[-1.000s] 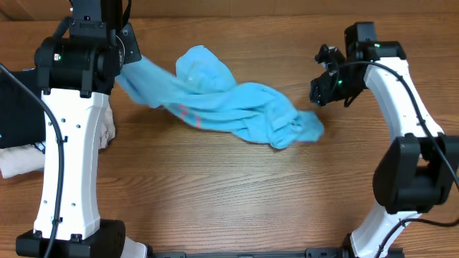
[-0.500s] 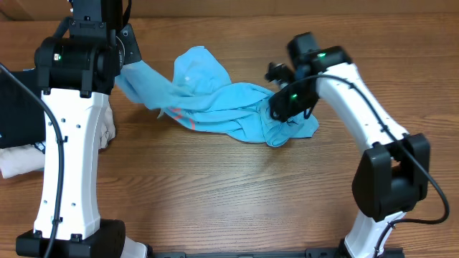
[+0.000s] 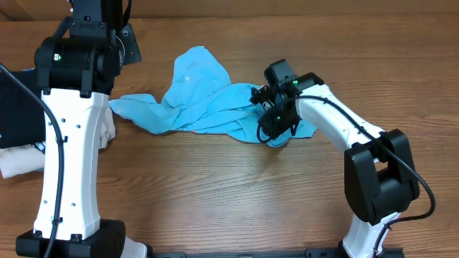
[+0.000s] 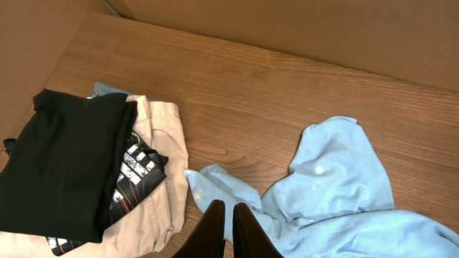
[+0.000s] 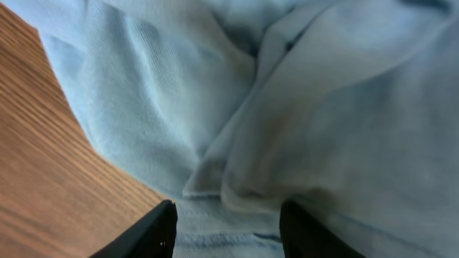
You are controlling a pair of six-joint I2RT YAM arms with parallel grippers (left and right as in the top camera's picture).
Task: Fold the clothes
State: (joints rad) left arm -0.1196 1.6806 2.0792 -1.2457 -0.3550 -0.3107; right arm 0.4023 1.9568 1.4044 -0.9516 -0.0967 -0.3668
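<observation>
The right gripper (image 5: 226,233), its jaws spread, sits low on the right end of the sky-blue T-shirt (image 3: 201,100), probably to take a hem. The left gripper (image 4: 231,228), nearly closed and empty, hangs above the shirt's left end. The shirt lies crumpled mid-table (image 3: 215,193); its left end, lifted before, now lies flat

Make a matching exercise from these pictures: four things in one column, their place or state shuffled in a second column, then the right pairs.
Things
1. blue T-shirt
2. black garment
3. beige garment
4. right gripper

Place or state
A. open, straddling a blue fold
B. lying under another garment
C. crumpled in the middle of the table
D. on top of a pile, white print showing

Pairs: 1-C, 2-D, 3-B, 4-A
</observation>
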